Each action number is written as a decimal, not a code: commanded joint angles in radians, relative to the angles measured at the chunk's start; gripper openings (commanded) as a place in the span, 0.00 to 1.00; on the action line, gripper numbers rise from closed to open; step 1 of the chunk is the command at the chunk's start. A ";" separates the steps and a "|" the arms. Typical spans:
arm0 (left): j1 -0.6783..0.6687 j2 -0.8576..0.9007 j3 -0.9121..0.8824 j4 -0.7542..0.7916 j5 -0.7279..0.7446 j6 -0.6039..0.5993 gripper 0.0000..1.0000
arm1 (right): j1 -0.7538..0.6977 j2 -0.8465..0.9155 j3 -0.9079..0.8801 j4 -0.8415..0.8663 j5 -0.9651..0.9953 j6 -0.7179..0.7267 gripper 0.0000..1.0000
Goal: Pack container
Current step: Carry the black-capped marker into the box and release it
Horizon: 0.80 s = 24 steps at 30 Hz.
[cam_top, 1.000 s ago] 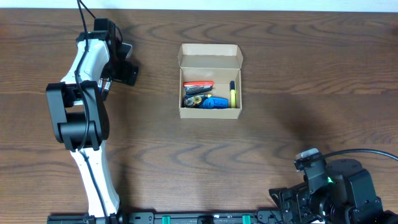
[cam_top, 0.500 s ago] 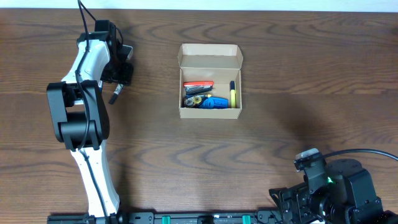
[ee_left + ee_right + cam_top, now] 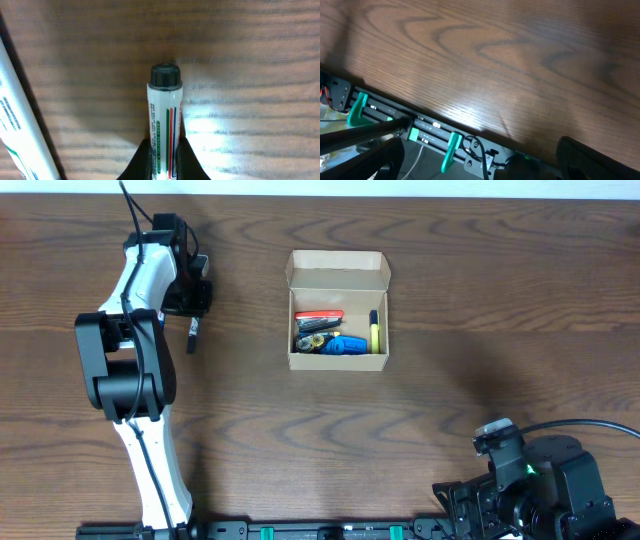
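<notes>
The container (image 3: 338,358), a small tan cardboard box, stands open at the table's middle with its flap lid (image 3: 338,268) folded back. Inside lie a red marker (image 3: 318,315), a blue item (image 3: 345,345) and a yellow highlighter (image 3: 375,335). Far to its left, my left gripper (image 3: 192,315) is shut on a white marker with a black cap (image 3: 165,117), its cap end (image 3: 193,335) sticking out over the wood. In the left wrist view both fingers (image 3: 145,157) press the marker's barrel. My right gripper (image 3: 485,167) hangs open at the table's near edge, holding nothing.
A second white marker (image 3: 15,125) lies on the table just left of the held one. The left arm (image 3: 130,370) stretches along the left side. The right arm's base (image 3: 540,485) and a mounting rail (image 3: 420,132) sit at the front edge.
The left gripper has closed from open onto the white marker and turned slightly, so the marker now points toward the near side.
</notes>
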 commanded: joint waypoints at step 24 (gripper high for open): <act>-0.405 -0.447 0.072 -0.151 -0.007 -0.175 0.06 | 0.008 -0.001 0.000 -0.001 -0.003 0.010 0.99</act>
